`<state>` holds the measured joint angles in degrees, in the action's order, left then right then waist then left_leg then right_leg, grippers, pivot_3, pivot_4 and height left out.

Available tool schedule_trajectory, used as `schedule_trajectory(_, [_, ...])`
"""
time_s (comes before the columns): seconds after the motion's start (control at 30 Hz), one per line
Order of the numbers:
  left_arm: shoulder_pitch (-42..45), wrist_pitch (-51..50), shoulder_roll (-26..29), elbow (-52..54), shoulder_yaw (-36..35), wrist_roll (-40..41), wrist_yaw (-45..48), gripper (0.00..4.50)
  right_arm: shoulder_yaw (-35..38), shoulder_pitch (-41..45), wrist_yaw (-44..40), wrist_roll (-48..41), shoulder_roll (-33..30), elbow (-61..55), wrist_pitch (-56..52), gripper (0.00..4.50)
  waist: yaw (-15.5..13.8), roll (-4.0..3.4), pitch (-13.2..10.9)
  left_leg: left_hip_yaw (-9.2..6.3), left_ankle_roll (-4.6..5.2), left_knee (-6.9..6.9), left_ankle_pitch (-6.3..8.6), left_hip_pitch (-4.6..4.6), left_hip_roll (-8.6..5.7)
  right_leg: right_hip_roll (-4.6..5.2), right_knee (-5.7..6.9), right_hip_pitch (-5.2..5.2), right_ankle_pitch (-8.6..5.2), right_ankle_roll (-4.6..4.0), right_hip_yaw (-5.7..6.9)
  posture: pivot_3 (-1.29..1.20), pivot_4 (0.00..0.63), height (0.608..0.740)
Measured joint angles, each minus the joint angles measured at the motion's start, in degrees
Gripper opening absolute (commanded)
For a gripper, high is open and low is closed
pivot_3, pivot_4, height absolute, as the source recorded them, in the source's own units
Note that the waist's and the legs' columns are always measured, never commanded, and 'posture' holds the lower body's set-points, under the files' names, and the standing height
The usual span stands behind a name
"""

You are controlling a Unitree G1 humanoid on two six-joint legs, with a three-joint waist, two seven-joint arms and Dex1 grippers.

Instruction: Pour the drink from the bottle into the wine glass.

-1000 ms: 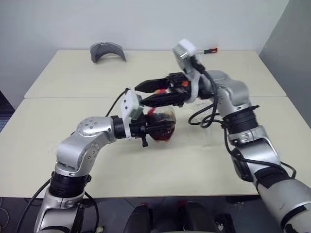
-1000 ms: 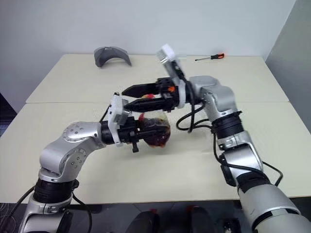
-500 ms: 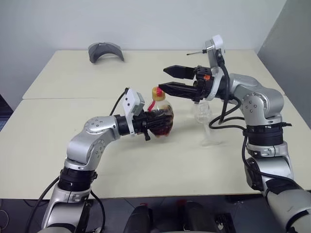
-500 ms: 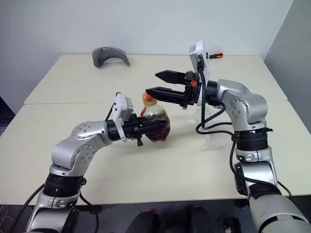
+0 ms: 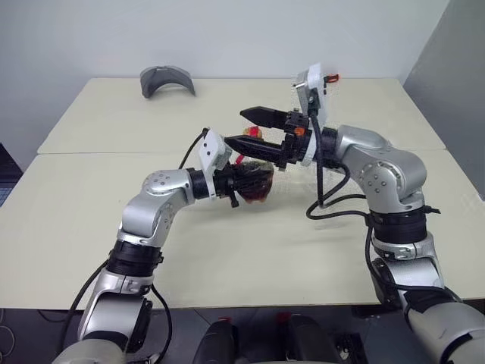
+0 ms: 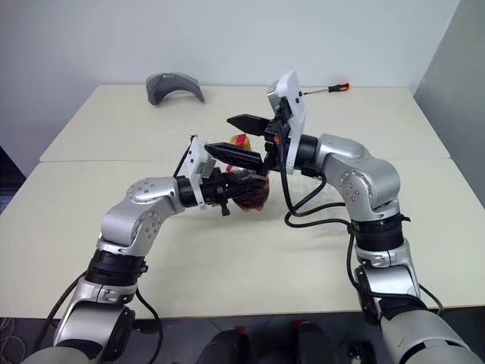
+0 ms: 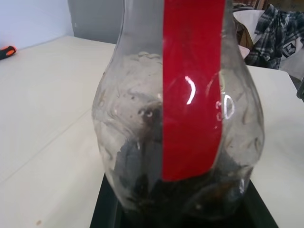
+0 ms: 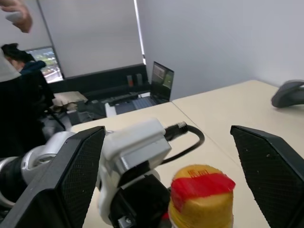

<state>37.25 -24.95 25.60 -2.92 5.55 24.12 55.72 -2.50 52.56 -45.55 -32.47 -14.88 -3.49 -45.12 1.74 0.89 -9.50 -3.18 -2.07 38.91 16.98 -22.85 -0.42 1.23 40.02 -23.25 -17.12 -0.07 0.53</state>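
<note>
Centre frame, left gripper (image 5: 241,182) pinches the upright bottle (image 5: 254,184); right gripper (image 5: 254,129), jaws spread wide, straddles its yellow cap (image 8: 202,191) from the right.

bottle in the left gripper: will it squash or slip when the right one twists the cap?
The bottle looks like thin clear plastic with a dimpled wall, so it probably gives under a squeeze. Its rounded belly may turn within the left gripper, which is shut around it. The drink fills only the lower part, so it is likely light. The right gripper is open around the yellow cap.
</note>
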Motion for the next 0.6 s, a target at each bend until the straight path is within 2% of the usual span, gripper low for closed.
schedule_trajectory(0.13, [0.3, 0.7, 0.0, -0.9, 0.0, -0.3, 0.1, 0.90, 0.0, -0.1, 0.5, 0.4, -0.2, 1.0, 0.9, 4.50, 0.0, 0.00, 0.0, 0.02, -0.03, 0.00, -0.01, -0.01, 0.01, 0.00, -0.03, 0.00, 0.00, 0.00, -0.01, 0.00, 0.150, 0.740])
schedule_trajectory(0.17, [0.3, 0.7, 0.0, -1.1, 0.0, -0.4, 0.1, 0.90, 0.0, -0.1, 0.6, 0.4, -0.2, 1.1, 0.9, 4.33, 0.1, 0.00, 0.0, 0.02, -0.03, 0.00, -0.01, -0.01, 0.01, 0.00, -0.03, 0.00, 0.00, 0.00, -0.01, 0.00, 0.150, 0.740])
schedule_trajectory(0.23, [0.3, 0.7, 0.0, -1.1, 0.0, -0.4, 0.1, 0.90, 0.0, -0.1, 0.6, 0.5, -0.2, 1.7, 1.1, 3.91, 0.1, 0.00, 0.0, 0.01, -0.01, 0.00, -0.01, -0.01, 0.01, 0.00, -0.02, 0.00, 0.00, 0.00, 0.00, 0.00, 0.150, 0.740])
schedule_trajectory(0.47, [0.2, 0.7, 0.0, -1.1, 0.0, -0.4, 0.0, 0.89, 0.1, 0.5, 1.0, 0.1, 0.3, 3.7, 1.1, 1.39, 0.1, 0.00, 0.0, 0.01, -0.02, 0.00, -0.01, 0.00, 0.01, 0.00, -0.01, 0.00, 0.00, 0.00, 0.00, 0.00, 0.150, 0.740])
schedule_trajectory(0.5, [0.2, 0.7, 0.0, -1.1, 0.0, -0.4, 0.0, 0.88, 0.1, 0.5, 0.9, 0.1, 0.3, 3.8, 1.1, 1.25, 0.0, 0.00, 0.0, 0.01, -0.02, 0.00, -0.01, -0.01, 0.01, 0.00, -0.01, 0.00, 0.00, 0.00, 0.00, 0.00, 0.150, 0.740])
schedule_trajectory(0.6, [0.2, 0.7, 0.0, -1.1, 0.0, -0.5, 0.0, 0.88, 0.1, 0.5, 0.6, 0.1, 0.2, 3.9, 1.1, 1.25, 0.0, 0.00, 0.0, 0.01, -0.01, 0.00, -0.01, -0.01, 0.01, 0.00, -0.01, 0.00, 0.00, 0.00, -0.01, 0.00, 0.150, 0.740])
